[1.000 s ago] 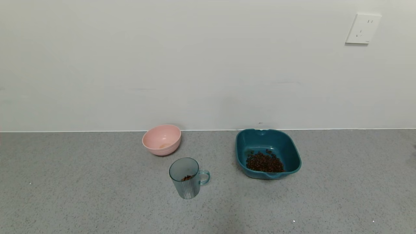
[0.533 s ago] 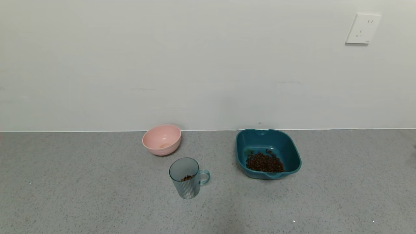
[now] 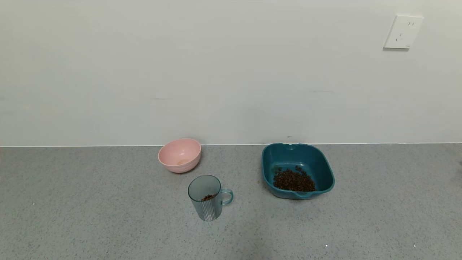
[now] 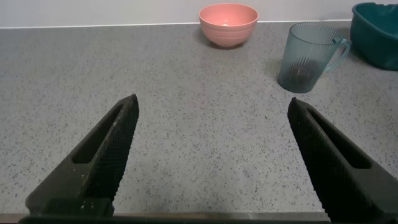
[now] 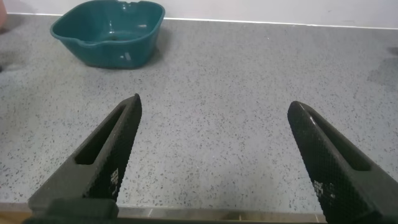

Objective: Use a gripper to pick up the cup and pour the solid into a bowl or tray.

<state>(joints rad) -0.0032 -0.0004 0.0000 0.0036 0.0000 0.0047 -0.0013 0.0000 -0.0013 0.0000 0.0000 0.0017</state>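
The translucent blue-grey ribbed cup point(image 3: 208, 198) stands upright on the grey counter, handle toward the tray, with a few brown pellets point(image 3: 208, 197) inside. It also shows in the left wrist view point(image 4: 308, 57). The dark teal tray point(image 3: 321, 162) stands to its right near the wall and holds a pile of brown pellets point(image 3: 293, 180); it also shows in the right wrist view point(image 5: 111, 34). My left gripper point(image 4: 211, 106) is open and empty, well short of the cup. My right gripper point(image 5: 212, 104) is open and empty, short of the tray. Neither gripper shows in the head view.
A round pink bowl point(image 3: 179, 155) sits near the wall, behind and left of the cup; it also shows in the left wrist view point(image 4: 228, 23). A white wall socket point(image 3: 402, 31) is high on the right. The wall closes off the counter's back edge.
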